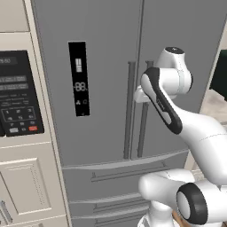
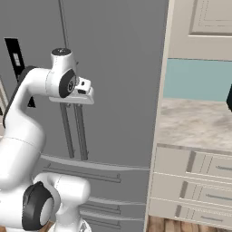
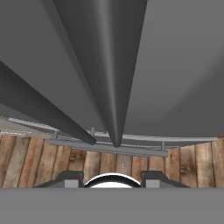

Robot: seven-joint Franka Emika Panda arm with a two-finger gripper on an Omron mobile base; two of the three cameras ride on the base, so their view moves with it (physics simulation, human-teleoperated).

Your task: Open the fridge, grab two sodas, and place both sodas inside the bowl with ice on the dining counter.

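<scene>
Hand view, bottom edge: the two fingertips (image 3: 73,179) stand apart, nothing between the jaws. Just beyond them a vertical bar handle (image 3: 111,78) runs up the centre of the frame, with wooden floor (image 3: 39,164) along the lower band. Left base view: the gripper (image 1: 141,94) sits at centre right, against the right door's handle. The fridge (image 1: 102,66) fills the frame behind, both doors closed, its black display panel (image 1: 80,79) upper left of centre.
</scene>
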